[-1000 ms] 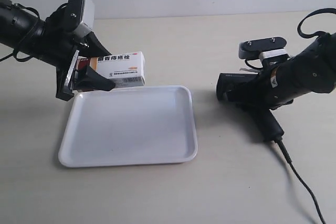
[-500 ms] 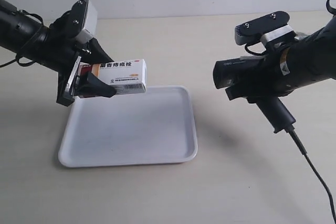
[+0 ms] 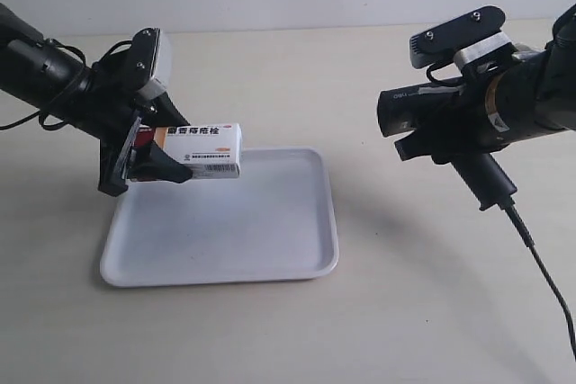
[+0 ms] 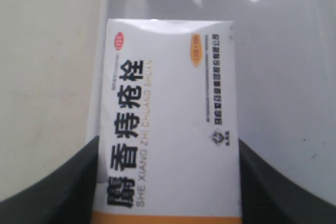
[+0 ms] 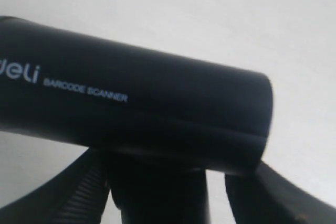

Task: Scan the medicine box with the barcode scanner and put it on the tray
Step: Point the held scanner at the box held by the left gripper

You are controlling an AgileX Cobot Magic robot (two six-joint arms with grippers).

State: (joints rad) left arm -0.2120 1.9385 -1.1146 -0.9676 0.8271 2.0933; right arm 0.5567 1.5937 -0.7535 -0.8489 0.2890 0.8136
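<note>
My left gripper (image 3: 153, 161) is shut on the medicine box (image 3: 200, 149), a white carton with an orange stripe and dark lettering. It hangs level above the far left part of the white tray (image 3: 297, 263). In the left wrist view the medicine box (image 4: 168, 124) fills the middle between the dark fingers (image 4: 58, 192), with the tray (image 4: 283, 66) beneath. My right gripper (image 3: 441, 137) is shut on the black barcode scanner (image 3: 423, 110), held in the air to the right of the tray, its head facing the box. The scanner (image 5: 131, 114) fills the right wrist view.
The scanner's black cable (image 3: 544, 276) trails down to the front right of the beige table (image 3: 288, 69). A pale wall runs along the back.
The right arm lifted the scanner off the table and raised it to box height. The left gripper lowered the box slightly and shifted it a little left over the tray.
</note>
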